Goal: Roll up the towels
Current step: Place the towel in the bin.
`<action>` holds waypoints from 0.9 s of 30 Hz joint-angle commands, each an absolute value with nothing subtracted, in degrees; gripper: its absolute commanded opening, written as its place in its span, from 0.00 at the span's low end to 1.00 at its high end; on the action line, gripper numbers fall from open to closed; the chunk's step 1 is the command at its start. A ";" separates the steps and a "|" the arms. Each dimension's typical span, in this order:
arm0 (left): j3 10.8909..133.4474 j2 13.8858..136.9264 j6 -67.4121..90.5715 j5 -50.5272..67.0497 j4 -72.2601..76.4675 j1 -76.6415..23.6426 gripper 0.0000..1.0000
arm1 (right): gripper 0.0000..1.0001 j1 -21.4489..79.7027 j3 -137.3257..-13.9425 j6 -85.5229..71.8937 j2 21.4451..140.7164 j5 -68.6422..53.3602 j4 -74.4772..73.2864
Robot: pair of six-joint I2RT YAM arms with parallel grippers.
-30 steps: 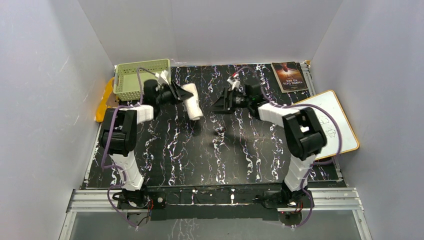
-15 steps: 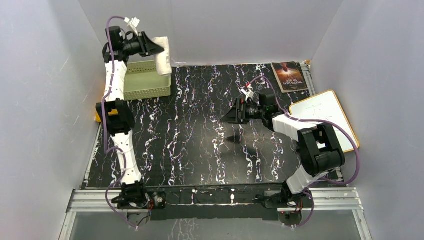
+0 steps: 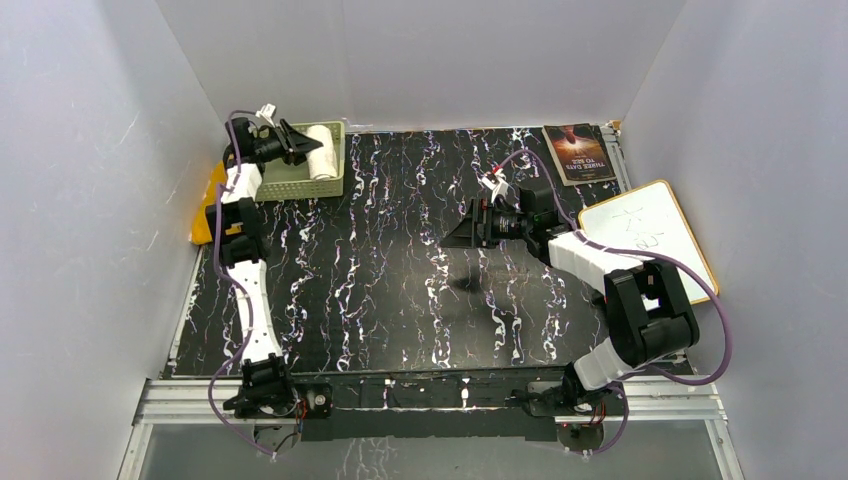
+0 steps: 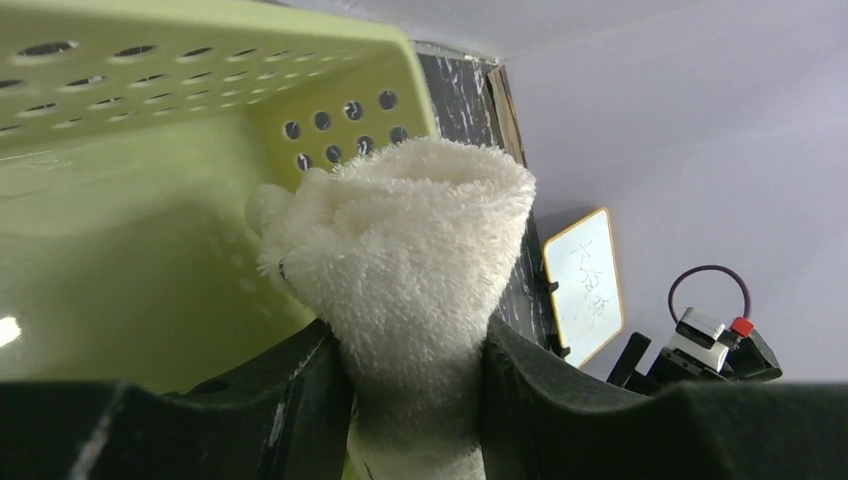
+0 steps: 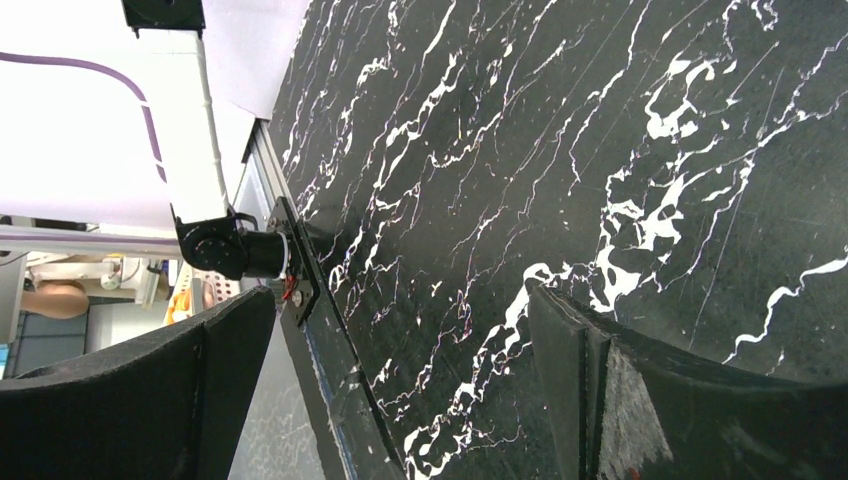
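The left gripper (image 4: 410,350) pinches the rolled cream towel (image 4: 400,260) between its two black fingers. The roll's lower end is cut off by the bottom edge of the wrist view. The right gripper (image 5: 400,330) hangs above the table with its jaws spread wide and nothing between them (only marbled tabletop shows in the gap).

The black, white-veined table (image 3: 380,290) fills the floor of the white-walled booth. At its right side a whiteboard (image 3: 650,235) lies askew, its near edge partly covered by the right arm. The faint marks on it are too small to read.

At the far left corner stands the pale green basket (image 3: 290,186), with the left arm reaching over it. The towel is held at the basket's right end, its free end inside near the perforated wall. I cannot tell whether it touches the basket's floor.

A dark book (image 3: 578,152) lies at the far right, its lettering hard to make out. An orange-yellow shape (image 3: 207,205) shows left of the basket, mostly hidden behind the arm, so I cannot tell what it is.
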State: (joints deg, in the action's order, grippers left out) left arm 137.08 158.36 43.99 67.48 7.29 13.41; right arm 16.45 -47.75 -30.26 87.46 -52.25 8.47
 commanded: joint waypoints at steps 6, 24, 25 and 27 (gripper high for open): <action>141.73 157.13 30.38 56.30 -9.94 10.24 0.48 | 0.98 18.35 -45.57 -29.89 84.27 -50.64 9.29; 141.77 151.33 17.33 41.39 -21.48 9.54 0.98 | 0.98 21.06 -45.98 -28.95 82.70 -48.49 6.64; 141.77 150.18 16.67 40.37 -21.79 9.65 0.98 | 0.98 21.23 -46.23 -28.84 82.75 -48.50 6.45; 141.77 147.62 15.40 38.39 -22.61 9.83 0.98 | 0.98 21.48 -46.58 -28.66 82.86 -48.38 6.27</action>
State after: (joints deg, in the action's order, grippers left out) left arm 141.45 156.64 19.55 44.12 -17.82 9.23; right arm 20.73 -45.10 -29.95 84.23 -48.99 5.89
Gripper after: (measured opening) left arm 0.982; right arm 0.981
